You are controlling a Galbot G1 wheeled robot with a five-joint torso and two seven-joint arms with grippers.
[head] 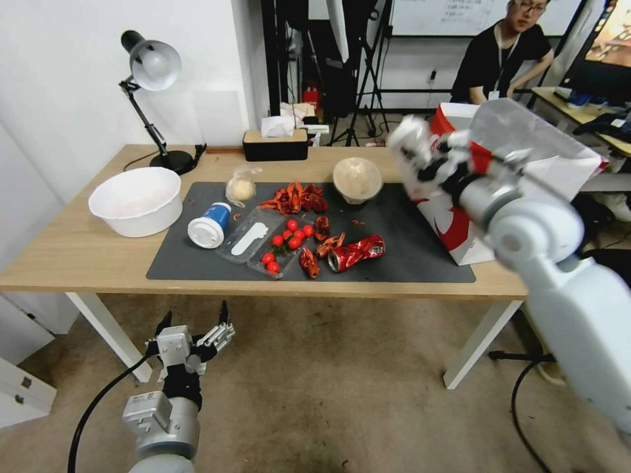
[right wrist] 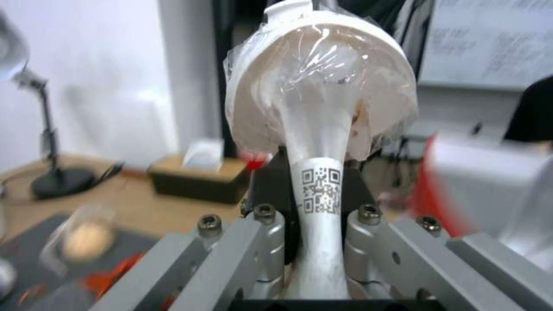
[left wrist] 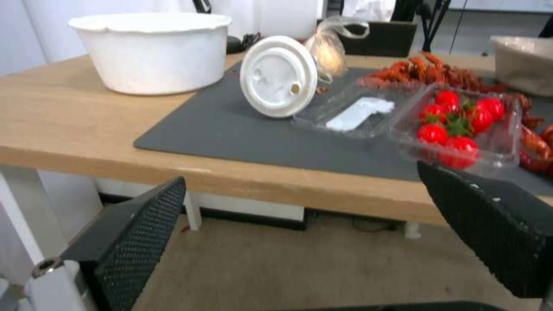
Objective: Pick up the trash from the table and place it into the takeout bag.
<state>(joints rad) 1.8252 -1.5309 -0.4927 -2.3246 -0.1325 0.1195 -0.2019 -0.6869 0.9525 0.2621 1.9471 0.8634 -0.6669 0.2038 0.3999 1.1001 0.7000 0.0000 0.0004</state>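
The right gripper [right wrist: 319,242] is clamped on a plastic-wrapped white bowl-like piece of trash [right wrist: 319,86], pinching a stem of it that bears a QR code label. In the head view the right gripper [head: 434,161] is raised above the table's right end, just beside the open takeout bag [head: 526,151], though the held piece is a blur there; the right wrist view shows it clearly.

The left gripper [head: 197,332] is held level in front of the table [head: 79,256] edge, fingers [left wrist: 135,233] spread wide and holding nothing. The left wrist view shows the blue-white lidded cup [left wrist: 279,75] lying on its side, lid toward the camera, beside a clear tray of cherry tomatoes [left wrist: 461,125]. The crushed red can [head: 355,251], beige round bowl [head: 357,179] and bagged bun [head: 241,187] lie on the dark mat [head: 407,243], well apart from either gripper.
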